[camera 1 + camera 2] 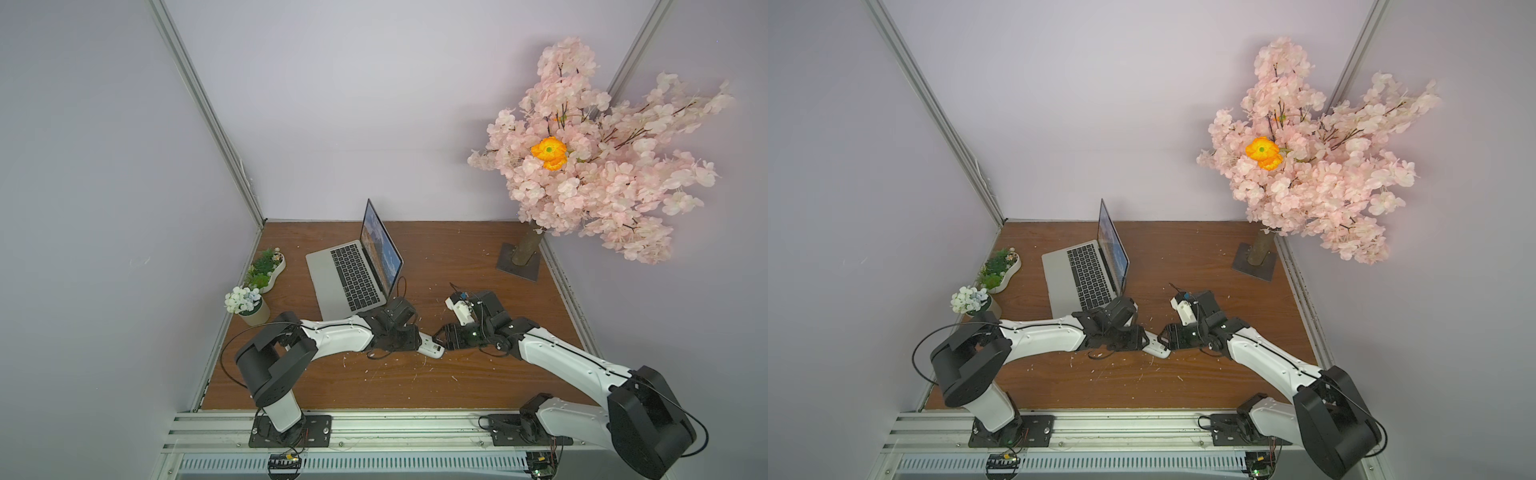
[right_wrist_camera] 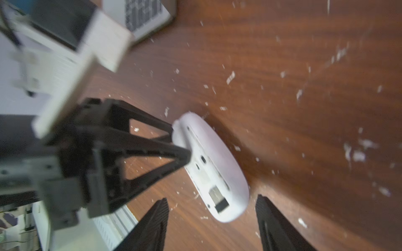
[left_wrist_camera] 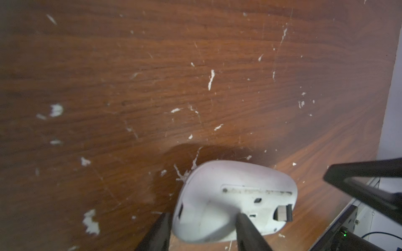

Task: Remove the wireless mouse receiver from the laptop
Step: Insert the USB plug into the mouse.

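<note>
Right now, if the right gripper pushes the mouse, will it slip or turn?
The mouse probably slips easily: its shell looks smooth and rounded. The left gripper pinches it near one end, so a push near the receiver at the far end may pivot it. It looks stiff, likely light.
</note>
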Available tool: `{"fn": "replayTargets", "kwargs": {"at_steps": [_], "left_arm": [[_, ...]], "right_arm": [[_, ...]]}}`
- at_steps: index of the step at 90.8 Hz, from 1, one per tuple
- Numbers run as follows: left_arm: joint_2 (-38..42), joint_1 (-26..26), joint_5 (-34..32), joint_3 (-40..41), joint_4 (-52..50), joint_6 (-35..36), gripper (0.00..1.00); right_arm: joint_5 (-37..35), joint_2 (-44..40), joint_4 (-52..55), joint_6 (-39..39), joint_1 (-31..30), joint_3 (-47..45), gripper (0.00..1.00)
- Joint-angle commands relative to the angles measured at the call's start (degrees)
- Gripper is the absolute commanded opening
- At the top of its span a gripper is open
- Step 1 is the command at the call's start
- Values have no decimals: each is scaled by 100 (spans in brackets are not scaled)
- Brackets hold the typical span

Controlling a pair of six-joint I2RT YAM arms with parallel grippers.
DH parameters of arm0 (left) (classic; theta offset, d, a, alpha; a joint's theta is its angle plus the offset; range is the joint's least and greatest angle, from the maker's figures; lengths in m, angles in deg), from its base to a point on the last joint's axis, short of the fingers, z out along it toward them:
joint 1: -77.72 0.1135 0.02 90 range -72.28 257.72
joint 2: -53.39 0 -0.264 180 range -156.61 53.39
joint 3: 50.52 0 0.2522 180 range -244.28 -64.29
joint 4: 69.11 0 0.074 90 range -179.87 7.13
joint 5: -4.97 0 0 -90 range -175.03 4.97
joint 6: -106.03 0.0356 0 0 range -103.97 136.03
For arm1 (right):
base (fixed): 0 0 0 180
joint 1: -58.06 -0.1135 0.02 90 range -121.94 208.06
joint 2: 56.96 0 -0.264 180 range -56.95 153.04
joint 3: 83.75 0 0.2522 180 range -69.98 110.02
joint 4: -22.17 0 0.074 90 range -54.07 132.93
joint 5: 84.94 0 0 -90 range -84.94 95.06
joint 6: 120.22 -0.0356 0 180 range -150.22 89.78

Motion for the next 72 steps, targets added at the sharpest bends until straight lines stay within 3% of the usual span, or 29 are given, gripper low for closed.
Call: {"fn": "replayTargets", "kwargs": {"at_steps": [1,33,72], "left_arm": [[-472,-3,-341,385,-972,115,52],[-481,16,-340,379,-997,163,52],[-507,69,-345,368,-999,163,52]], "right_arm": [[150,-62,-131,-697,-27,-291,64],[238,3,-615,-1053,-33,-496,62],[286,259,-880,-1330,-17,-513,51]]}}
